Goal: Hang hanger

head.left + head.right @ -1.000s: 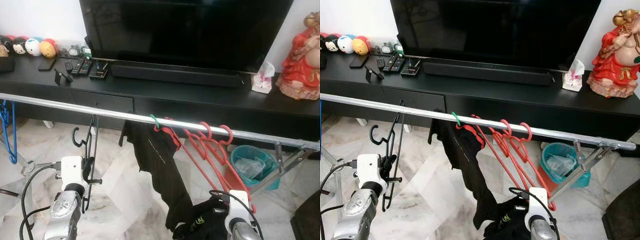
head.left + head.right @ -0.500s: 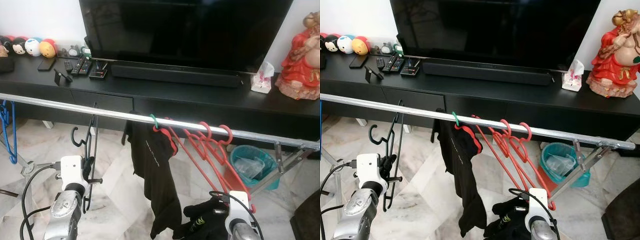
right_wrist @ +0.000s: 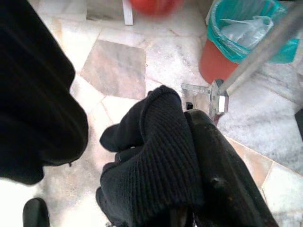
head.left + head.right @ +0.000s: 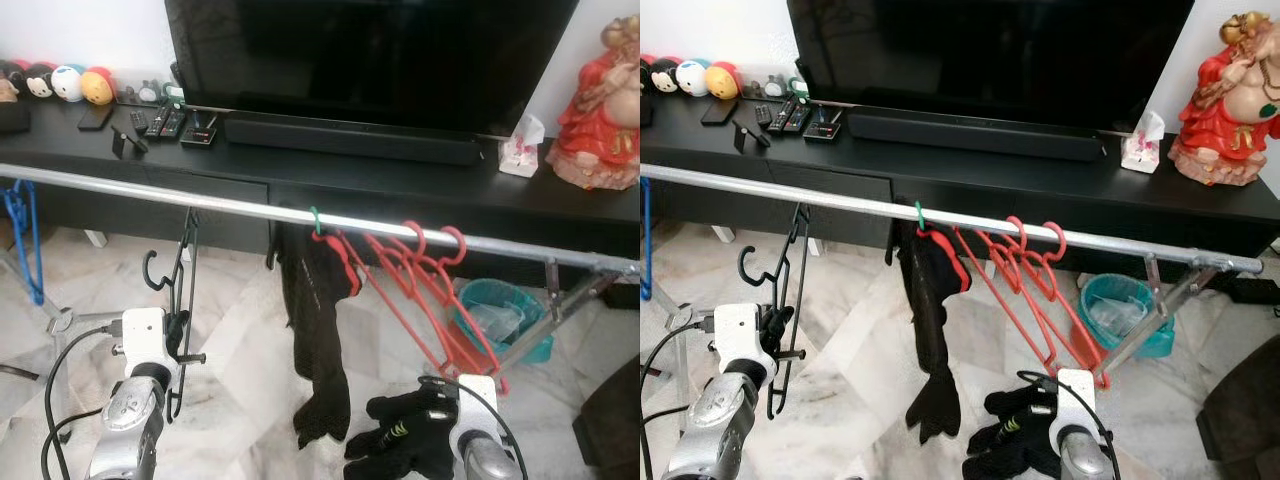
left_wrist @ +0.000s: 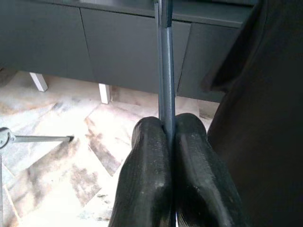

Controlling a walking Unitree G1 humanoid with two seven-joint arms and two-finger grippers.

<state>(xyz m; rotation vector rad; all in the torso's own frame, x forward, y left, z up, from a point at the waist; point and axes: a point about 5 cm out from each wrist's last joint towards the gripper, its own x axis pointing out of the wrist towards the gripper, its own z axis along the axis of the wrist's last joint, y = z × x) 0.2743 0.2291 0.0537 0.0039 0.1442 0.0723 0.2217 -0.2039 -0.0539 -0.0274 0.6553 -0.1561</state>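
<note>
My left gripper is low on the left, under the rail, shut on the thin black hanger. The hanger is held on its side with its hook sticking out to the left, well below the silver rail. In the left wrist view the two pads pinch the hanger's bar. A black garment hangs from a green-hooked red hanger on the rail, beside several bare red hangers. My right gripper is low at the right, shut on a bunched black knit cloth.
Behind the rail stands a long black TV stand with a TV, remotes and a red statue. A blue hanger hangs at the rail's left end. A teal bin sits by the rail's right leg.
The hanging black garment's lower end has come away from my right gripper and swung left to hang straight. The view has shifted a little. Both grippers keep their hold.
</note>
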